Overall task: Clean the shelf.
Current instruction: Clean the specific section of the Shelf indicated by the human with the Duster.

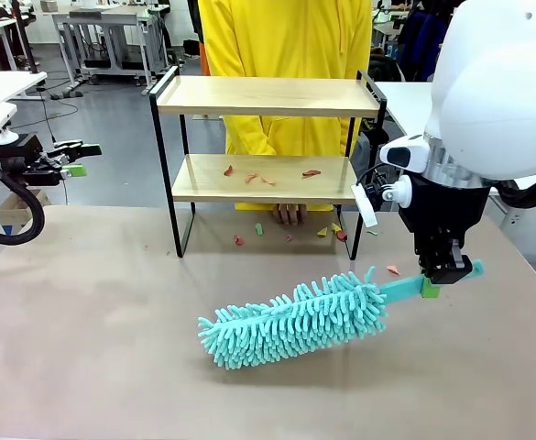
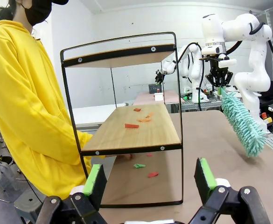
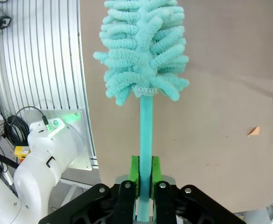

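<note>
Left gripper [image 1: 81, 158]: far left, beyond the table [image 1: 93, 348] edge, jaws wide apart, empty, apparently parked clear of the work. Shelf [image 1: 268, 94]: far centre, before a person [image 1: 286, 37]. Scraps [image 1: 311, 172] litter its lower board and the tabletop beneath, not yet swept. Duster [image 1: 295, 323]: near centre-right, fluffy head low. Right gripper [image 1: 443, 275]: clamped tight on the duster's handle end, likely for reach.

A person in a yellow top [image 1: 286, 55] stands at the far side of the brown tabletop [image 1: 93, 348]. Farther back, white tables [image 1: 107, 23] stand on a grey floor [image 1: 112, 147]. Down past the tabletop's edge, a small yellow box [image 3: 20, 151] sits near some black cables [image 3: 12, 126].
</note>
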You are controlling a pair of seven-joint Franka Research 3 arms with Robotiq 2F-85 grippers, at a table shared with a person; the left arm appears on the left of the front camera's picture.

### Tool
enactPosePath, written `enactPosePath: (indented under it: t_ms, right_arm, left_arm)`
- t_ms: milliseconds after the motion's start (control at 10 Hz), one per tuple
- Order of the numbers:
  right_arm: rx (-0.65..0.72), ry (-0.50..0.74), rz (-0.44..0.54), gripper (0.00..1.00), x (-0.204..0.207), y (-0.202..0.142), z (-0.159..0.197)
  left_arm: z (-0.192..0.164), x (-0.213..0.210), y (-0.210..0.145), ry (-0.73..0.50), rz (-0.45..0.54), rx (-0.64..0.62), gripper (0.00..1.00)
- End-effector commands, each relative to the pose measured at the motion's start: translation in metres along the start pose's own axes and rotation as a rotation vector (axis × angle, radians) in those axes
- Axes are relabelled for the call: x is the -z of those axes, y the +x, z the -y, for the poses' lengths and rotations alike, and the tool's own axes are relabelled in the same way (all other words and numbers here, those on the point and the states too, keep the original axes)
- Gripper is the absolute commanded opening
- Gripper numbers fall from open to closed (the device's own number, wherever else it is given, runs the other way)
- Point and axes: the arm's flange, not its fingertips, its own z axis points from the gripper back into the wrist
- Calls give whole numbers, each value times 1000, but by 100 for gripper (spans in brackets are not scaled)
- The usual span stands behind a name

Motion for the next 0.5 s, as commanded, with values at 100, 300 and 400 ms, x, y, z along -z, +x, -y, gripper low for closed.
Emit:
enactPosePath:
  t_ms: [100,300,400]
  right_arm:
    - [4,10,30,13,1,-1,-3]
    - [4,10,30,13,1,-1,-3]
    - [4,10,30,13,1,-1,-3]
  left_arm:
    - [1,0,3,1,1,18,100]
    - [1,0,3,1,1,18,100]
    - [1,0,3,1,1,18,100]
